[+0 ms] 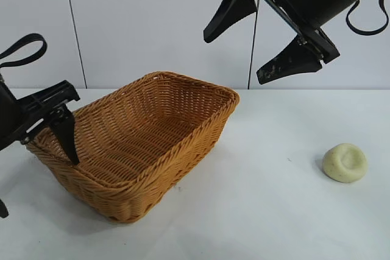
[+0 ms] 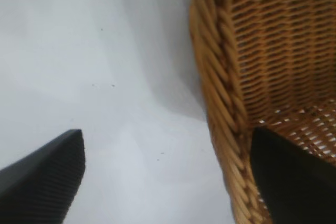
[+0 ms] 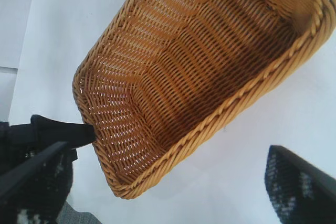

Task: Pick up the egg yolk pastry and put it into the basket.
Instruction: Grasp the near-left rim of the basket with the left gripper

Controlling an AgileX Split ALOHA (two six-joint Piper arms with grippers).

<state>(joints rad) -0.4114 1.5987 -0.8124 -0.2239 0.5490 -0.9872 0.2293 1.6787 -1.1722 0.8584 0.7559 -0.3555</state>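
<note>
Keep your wide-open right gripper (image 1: 263, 45) still, raised near the basket's right end, while the open left gripper (image 1: 42, 144) straddles the basket (image 1: 183, 83) rim.

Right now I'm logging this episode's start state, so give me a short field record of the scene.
pastry: egg yolk pastry on the table, right of the basket, untouched
basket: basket empty, standing left of centre
left gripper: left gripper open, straddling the basket's near-left rim, one finger inside
right gripper: right gripper open, raised above the basket's right end, holding nothing
</note>
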